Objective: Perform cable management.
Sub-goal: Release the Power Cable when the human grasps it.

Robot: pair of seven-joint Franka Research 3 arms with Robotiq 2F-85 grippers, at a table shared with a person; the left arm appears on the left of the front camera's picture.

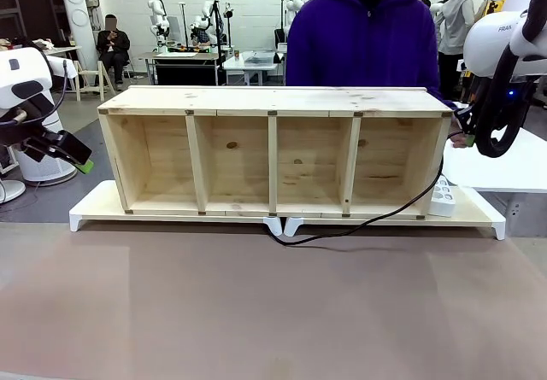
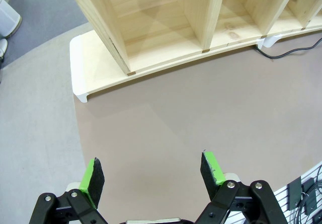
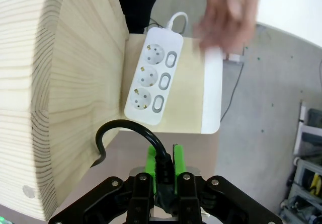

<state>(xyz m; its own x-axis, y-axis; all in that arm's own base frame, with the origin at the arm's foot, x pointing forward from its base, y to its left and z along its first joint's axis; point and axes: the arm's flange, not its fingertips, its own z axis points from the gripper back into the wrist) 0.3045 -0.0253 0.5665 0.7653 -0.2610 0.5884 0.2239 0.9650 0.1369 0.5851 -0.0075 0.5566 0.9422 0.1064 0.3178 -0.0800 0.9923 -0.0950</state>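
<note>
The black cable (image 1: 359, 225) starts under the middle of the wooden shelf (image 1: 273, 100), runs right along the table and climbs past the shelf's right end. My right gripper (image 3: 163, 164) is shut on the cable (image 3: 146, 133) there, beside the shelf's end wall (image 3: 75, 83) and above the white power strip (image 3: 151, 80). From the front, the right gripper (image 1: 467, 138) hangs just off the shelf's right end. My left gripper (image 2: 153, 176) is open and holds nothing, above bare table off the shelf's left end. From the front, the left gripper (image 1: 77, 156) hovers at the far left.
The shelf stands on two low white-edged risers (image 1: 94, 209). A power strip (image 1: 443, 196) lies on the right riser. A person in a purple top (image 1: 363, 38) stands behind the shelf. Their blurred hand (image 3: 229, 15) hovers near the strip's far end. The near table is bare.
</note>
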